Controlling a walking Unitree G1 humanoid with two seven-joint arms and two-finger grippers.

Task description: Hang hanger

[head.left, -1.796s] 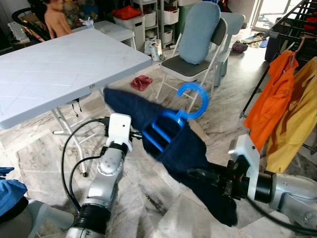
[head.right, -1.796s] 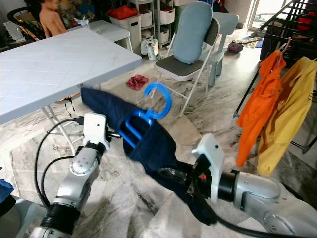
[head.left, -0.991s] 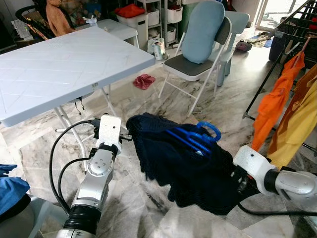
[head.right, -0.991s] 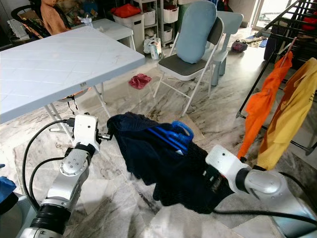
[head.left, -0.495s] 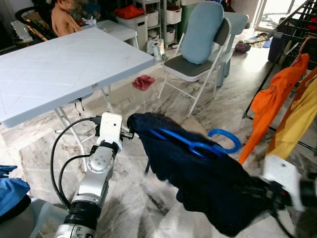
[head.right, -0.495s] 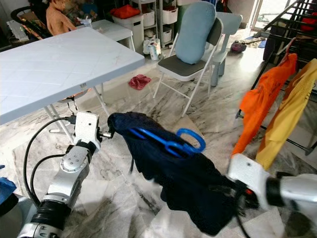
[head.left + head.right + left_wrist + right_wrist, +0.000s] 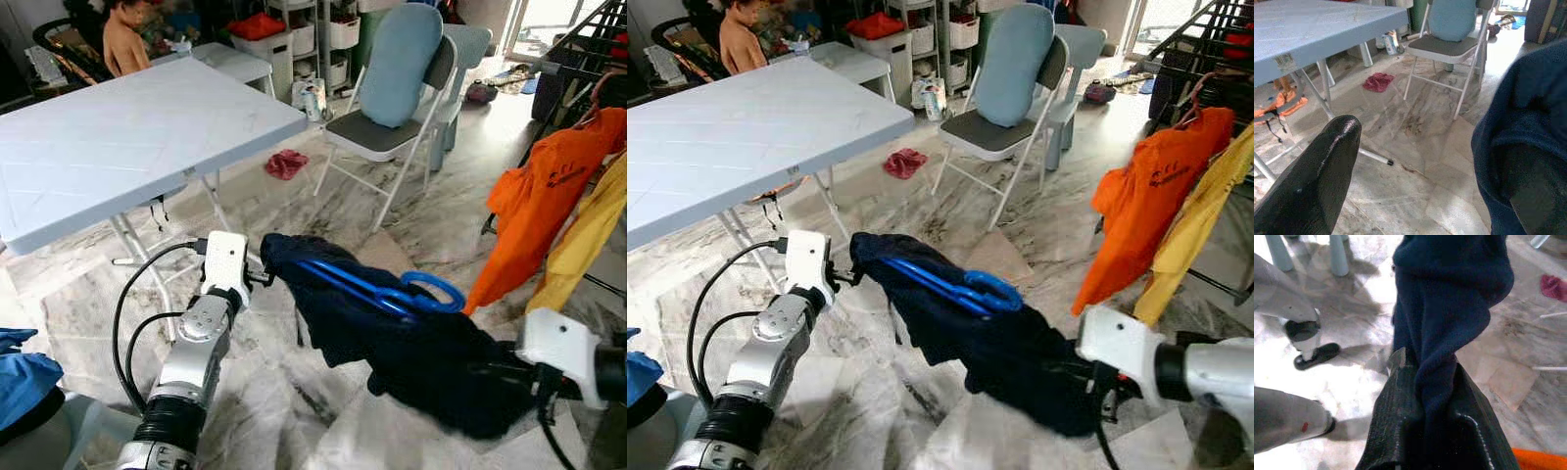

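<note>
Between your two arms, above the marble floor (image 7: 88,294), a dark navy garment (image 7: 392,338) is stretching almost level, with a blue hanger (image 7: 387,289) lying across its top, the hook loop pointing toward your right side. Your left tool (image 7: 263,277) is holding one finger tucked into the garment's left end; in the left wrist view one black finger (image 7: 1317,181) is standing apart from the other, which is buried under navy cloth, so you are seeing fingers spread with fabric caught against one of them rather than a tight pinch. Your right tool (image 7: 1425,431) is clamping the other end: in the right wrist view both black fingers are pressing together on a twisted rope of the garment, and in the head views that end is bunching in front of the white wrist housing (image 7: 558,348). To your right, an orange shirt (image 7: 539,215) and a yellow shirt (image 7: 593,245) are hanging from a dark drying rack (image 7: 578,39), near the hanger's hook but not touching it. Behind the garment you are facing a folding chair (image 7: 387,117) with a pale blue cushion, and to your left a white worktop (image 7: 127,137). A red cloth (image 7: 286,162) is lying on the floor beyond it, and a person (image 7: 122,44) is sitting at the far end.
</note>
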